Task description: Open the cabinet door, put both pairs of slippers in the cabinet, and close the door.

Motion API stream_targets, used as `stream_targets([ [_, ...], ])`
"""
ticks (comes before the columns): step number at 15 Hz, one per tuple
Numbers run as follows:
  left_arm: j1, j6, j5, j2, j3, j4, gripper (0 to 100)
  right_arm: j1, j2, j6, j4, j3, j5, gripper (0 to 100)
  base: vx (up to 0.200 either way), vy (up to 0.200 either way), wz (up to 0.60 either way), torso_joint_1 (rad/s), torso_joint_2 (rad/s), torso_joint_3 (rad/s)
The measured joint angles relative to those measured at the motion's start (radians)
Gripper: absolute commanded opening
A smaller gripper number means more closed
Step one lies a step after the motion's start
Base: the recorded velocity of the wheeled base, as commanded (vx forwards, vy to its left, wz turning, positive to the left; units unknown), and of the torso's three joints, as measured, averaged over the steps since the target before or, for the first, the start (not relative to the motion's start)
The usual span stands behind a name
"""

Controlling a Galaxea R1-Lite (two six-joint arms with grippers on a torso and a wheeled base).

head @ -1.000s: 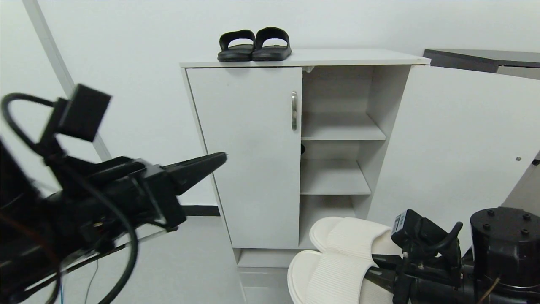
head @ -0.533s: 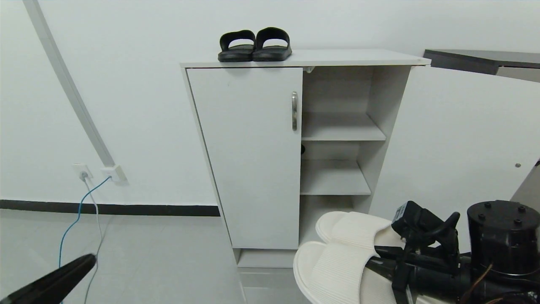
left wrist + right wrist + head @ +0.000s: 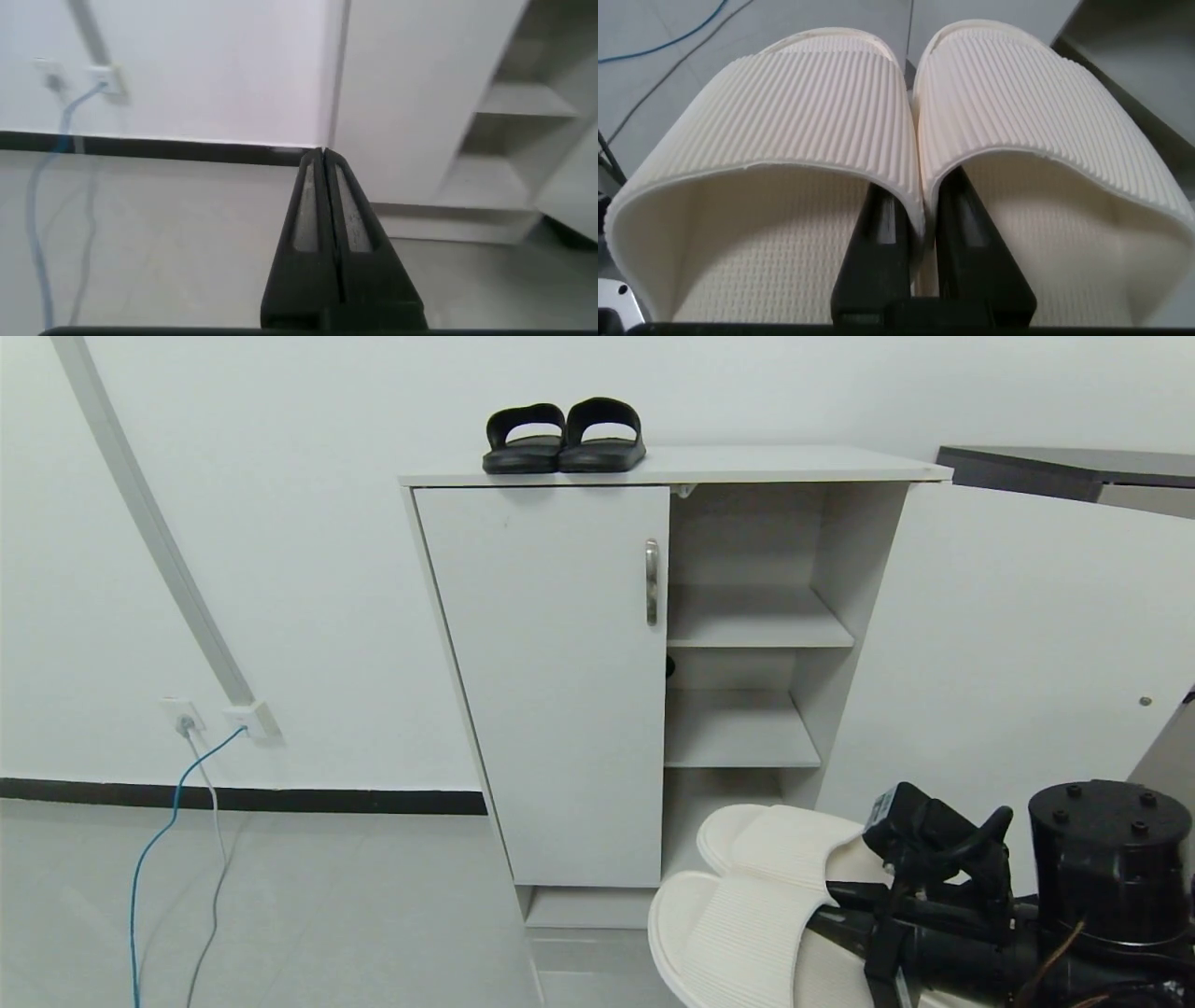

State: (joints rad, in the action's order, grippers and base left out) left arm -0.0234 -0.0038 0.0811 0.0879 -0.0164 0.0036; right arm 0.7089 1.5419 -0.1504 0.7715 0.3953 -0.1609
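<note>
A white cabinet (image 3: 551, 709) stands against the wall with its right door (image 3: 1008, 653) swung open, showing bare shelves (image 3: 752, 625); its left door (image 3: 560, 691) is closed. A black pair of slippers (image 3: 563, 437) rests on the cabinet top. My right gripper (image 3: 915, 233) is shut on the inner edges of a white pair of slippers (image 3: 896, 159), held side by side low in front of the open compartment (image 3: 747, 896). My left gripper (image 3: 322, 201) is shut with nothing in it, hanging low above the floor left of the cabinet.
A wall socket (image 3: 219, 717) with a blue and a grey cable (image 3: 154, 840) sits left of the cabinet. A grey conduit (image 3: 140, 513) runs up the wall. A dark tabletop (image 3: 1074, 467) lies behind the open door.
My left arm has dropped out of the head view, uncovering the wall socket and cables. The right gripper with the white slippers has stayed nearly in place.
</note>
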Motion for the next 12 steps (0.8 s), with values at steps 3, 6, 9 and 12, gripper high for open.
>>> stream_targets([
  [3, 0.023, 0.018, -0.099, -0.064, 0.012, 0.000, 0, 0.005, -0.001, 0.000, 0.000, 0.001, 0.001, 0, 0.000, 0.000, 0.00, 0.000, 0.00, 0.000],
  [6, 0.026, 0.020, -0.118, -0.084, 0.014, -0.001, 0, 0.014, 0.003, 0.021, 0.000, 0.019, 0.060, 0, 0.000, 0.000, 0.00, 0.000, 0.00, 0.000],
  [9, 0.026, 0.021, -0.118, -0.090, 0.014, -0.001, 0, 0.117, 0.032, 0.198, 0.000, 0.045, 0.344, 0, 0.000, 0.000, 0.00, 0.000, 0.00, 0.000],
  [12, 0.026, 0.021, -0.118, -0.091, 0.013, 0.000, 0, 0.229, 0.119, 0.330, 0.020, 0.119, 0.587, 0, 0.000, 0.000, 0.00, 0.000, 0.00, 0.000],
])
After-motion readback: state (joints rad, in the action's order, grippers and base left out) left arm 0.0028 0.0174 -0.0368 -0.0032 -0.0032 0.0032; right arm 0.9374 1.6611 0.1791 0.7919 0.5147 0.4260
